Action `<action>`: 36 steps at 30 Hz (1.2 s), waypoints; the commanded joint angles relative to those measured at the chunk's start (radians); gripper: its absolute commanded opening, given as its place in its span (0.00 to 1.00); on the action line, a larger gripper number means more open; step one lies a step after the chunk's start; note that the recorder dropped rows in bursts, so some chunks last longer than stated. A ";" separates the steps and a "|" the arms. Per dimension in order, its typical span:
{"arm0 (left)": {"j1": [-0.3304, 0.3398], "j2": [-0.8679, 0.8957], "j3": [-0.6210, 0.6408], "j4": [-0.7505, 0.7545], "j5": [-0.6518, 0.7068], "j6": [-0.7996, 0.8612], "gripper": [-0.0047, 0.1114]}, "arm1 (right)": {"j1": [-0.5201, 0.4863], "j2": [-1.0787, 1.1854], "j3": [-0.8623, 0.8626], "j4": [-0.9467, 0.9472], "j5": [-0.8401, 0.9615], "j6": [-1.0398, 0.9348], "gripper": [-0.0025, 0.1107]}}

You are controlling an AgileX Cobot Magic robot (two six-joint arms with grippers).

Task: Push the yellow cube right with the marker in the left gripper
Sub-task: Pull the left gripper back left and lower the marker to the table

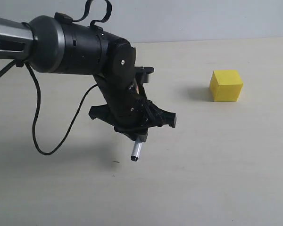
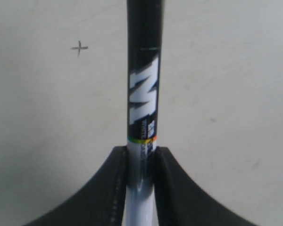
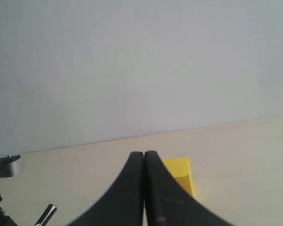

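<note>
My left gripper [image 1: 137, 132], black at the end of the dark arm, points down at the table and is shut on the marker [image 1: 136, 151], whose end sticks out below it. In the left wrist view the marker [image 2: 144, 94] runs straight out between the two black fingers [image 2: 114, 183], its white barrel clamped and its long black cap beyond. The yellow cube [image 1: 226, 85] sits on the table well to the right of the marker and further back, apart from it. My right gripper [image 3: 144, 154] is shut and empty, and the yellow cube [image 3: 181, 172] is well beyond and below its tips.
The pale table [image 1: 217, 165] stretches around the cube. A black cable [image 1: 37, 127] loops from the left arm down over the table at left. A small pen cross [image 2: 79, 47] marks the surface. A grey wall [image 3: 141, 66] stands behind the table.
</note>
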 commanded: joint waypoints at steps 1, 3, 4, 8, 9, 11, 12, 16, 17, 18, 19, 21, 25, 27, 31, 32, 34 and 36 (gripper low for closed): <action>0.018 0.011 0.029 -0.022 -0.124 -0.087 0.04 | -0.007 -0.006 0.005 -0.006 -0.002 -0.003 0.02; 0.030 0.023 0.063 -0.022 -0.161 -0.126 0.04 | -0.007 -0.006 0.005 -0.006 -0.002 -0.003 0.02; 0.048 0.025 0.082 -0.022 -0.188 -0.149 0.04 | -0.007 -0.006 0.005 -0.006 -0.002 -0.003 0.02; 0.074 0.030 0.092 -0.034 -0.214 -0.166 0.04 | -0.007 -0.006 0.005 -0.006 -0.002 -0.003 0.02; 0.074 0.030 0.092 -0.034 -0.223 -0.166 0.04 | -0.007 -0.006 0.005 -0.006 -0.002 -0.003 0.02; 0.074 0.030 0.092 -0.038 -0.242 -0.166 0.04 | -0.007 -0.006 0.005 -0.006 -0.002 -0.003 0.02; 0.074 0.030 0.092 -0.044 -0.250 -0.166 0.04 | -0.007 -0.006 0.005 -0.006 -0.002 -0.003 0.02; 0.074 0.030 0.092 -0.053 -0.252 -0.166 0.04 | -0.007 -0.006 0.005 -0.006 -0.002 -0.003 0.02; 0.074 0.031 0.092 -0.053 -0.248 -0.166 0.04 | -0.007 -0.006 0.005 -0.006 -0.002 -0.003 0.02; 0.074 0.031 0.092 -0.056 -0.246 -0.168 0.04 | -0.007 -0.006 0.005 -0.006 -0.002 -0.003 0.02; 0.074 0.031 0.092 -0.063 -0.246 -0.168 0.04 | -0.007 -0.006 0.005 -0.006 -0.002 -0.003 0.02; 0.076 0.031 0.092 -0.070 -0.239 -0.173 0.04 | -0.007 -0.006 0.005 -0.006 -0.002 -0.003 0.02; 0.085 0.031 0.092 -0.072 -0.197 -0.186 0.04 | -0.007 -0.006 0.005 -0.006 -0.002 -0.003 0.02; 0.085 0.031 0.092 -0.065 -0.193 -0.186 0.04 | -0.007 -0.006 0.005 -0.006 -0.002 -0.003 0.02; 0.087 0.031 0.092 -0.063 -0.199 -0.186 0.04 | -0.007 -0.006 0.005 -0.006 -0.002 -0.003 0.02; 0.087 0.031 0.092 -0.063 -0.199 -0.186 0.04 | -0.007 -0.006 0.005 -0.006 -0.002 -0.003 0.02; 0.087 0.031 0.092 -0.063 -0.199 -0.186 0.04 | -0.007 -0.006 0.005 -0.006 -0.002 -0.003 0.02; 0.087 0.034 0.092 -0.063 -0.199 -0.186 0.04 | -0.007 -0.006 0.005 -0.006 -0.002 -0.003 0.02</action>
